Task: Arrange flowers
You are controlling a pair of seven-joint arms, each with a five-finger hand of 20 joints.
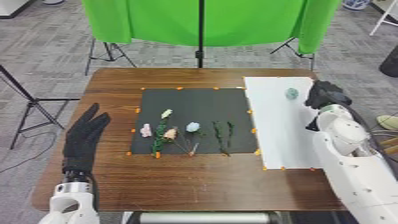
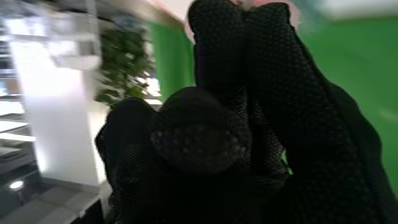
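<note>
"Why are the flowers (image 1: 170, 134) spread between the robot hands?"

"Easier picking, I'd guess. That small green thing (image 1: 291, 93), maybe the vase, stands just left of the right robot hand (image 1: 329, 95)."

"Holding anything?"

"Can't tell; its arm's stretched well forward. The left robot hand (image 1: 82, 140) is released, pointing ahead over the desk (image 1: 178, 190)."

This is looking like a lab or studio corner; a green cloth (image 1: 151, 20) is hanging behind; a tripod (image 1: 34, 101) is standing on grey carpet tiles (image 1: 53, 60).

white arms with dark screw dots, black textured gloves.
</note>
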